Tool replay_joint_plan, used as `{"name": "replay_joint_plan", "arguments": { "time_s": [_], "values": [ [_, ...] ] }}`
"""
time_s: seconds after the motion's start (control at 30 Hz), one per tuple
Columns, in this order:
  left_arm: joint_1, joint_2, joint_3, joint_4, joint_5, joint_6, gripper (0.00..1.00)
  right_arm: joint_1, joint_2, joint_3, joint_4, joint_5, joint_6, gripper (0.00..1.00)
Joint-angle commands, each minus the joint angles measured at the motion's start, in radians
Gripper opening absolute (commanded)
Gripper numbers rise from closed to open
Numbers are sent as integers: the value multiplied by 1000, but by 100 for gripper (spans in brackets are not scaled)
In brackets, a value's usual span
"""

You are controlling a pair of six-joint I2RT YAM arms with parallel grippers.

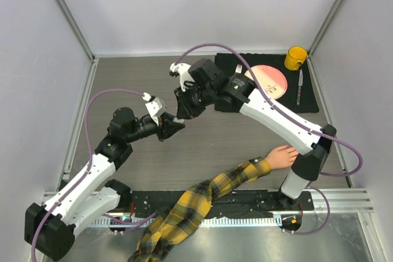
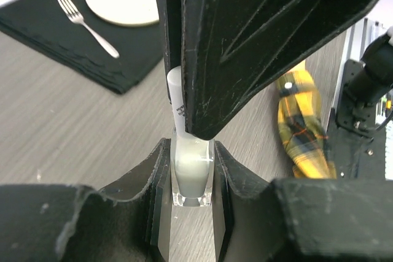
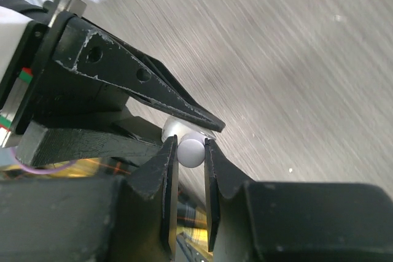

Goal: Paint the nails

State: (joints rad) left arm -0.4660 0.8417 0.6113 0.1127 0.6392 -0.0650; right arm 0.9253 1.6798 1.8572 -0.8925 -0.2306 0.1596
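Nails are the goal here, but in the top view they are too small to make out, and the fingertips lie just at the foot of the right arm.

The counter [image 1: 245, 133] carries a plaid sleeve [image 1: 202, 200], which runs from about 7 o'clock up toward 4 o'clock. The sleeve is soft cloth, so I judge it gives little anchoring. At its end sits the mannequin hand [image 1: 281, 156], at about 4 o'clock, with the fingers pointing toward 3 o'clock. The hand looks stiff and light, and I think it can slide or roll if it is pushed. It is better not to grip it at all. Only a brush should touch it, and gently.

Well apart from the hand, near the middle of the counter, the two arms meet above the surface. The left gripper [image 2: 191, 151] is closed to a narrow gap on the lower body of a small clear bottle [image 2: 191, 182]. The bottle seems hard, smooth and light, so it is probably slippery, and the hold on its flat sides is the sensible one.

The right gripper [image 3: 191, 145] is pinched on the white cap [image 3: 190, 153]. The cap is round and narrow, so it may twist between the fingers. Whether it is already loose I cannot tell.

The nails themselves are surely tiny, hard and glossy, and they need a light, steady stroke.
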Motion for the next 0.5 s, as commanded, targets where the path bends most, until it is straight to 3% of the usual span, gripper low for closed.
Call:
{"name": "replay_joint_plan", "arguments": {
  "time_s": [0.0, 0.17, 0.23, 0.47],
  "values": [
    [9, -18, -63, 399, -100, -19, 0, 131, -14, -30, -54, 52, 38, 0],
    [7, -9, -131, 603, -111, -79, 0, 202, 20, -44, -2, 178, 148, 0],
    [6, -15, -125, 616, -105, -55, 0, 248, 43, -36, 9, 276, 181, 0],
    [7, -33, -125, 634, -85, 22, 0, 308, 109, 5, 6, 373, 239, 0]
  ]
}}
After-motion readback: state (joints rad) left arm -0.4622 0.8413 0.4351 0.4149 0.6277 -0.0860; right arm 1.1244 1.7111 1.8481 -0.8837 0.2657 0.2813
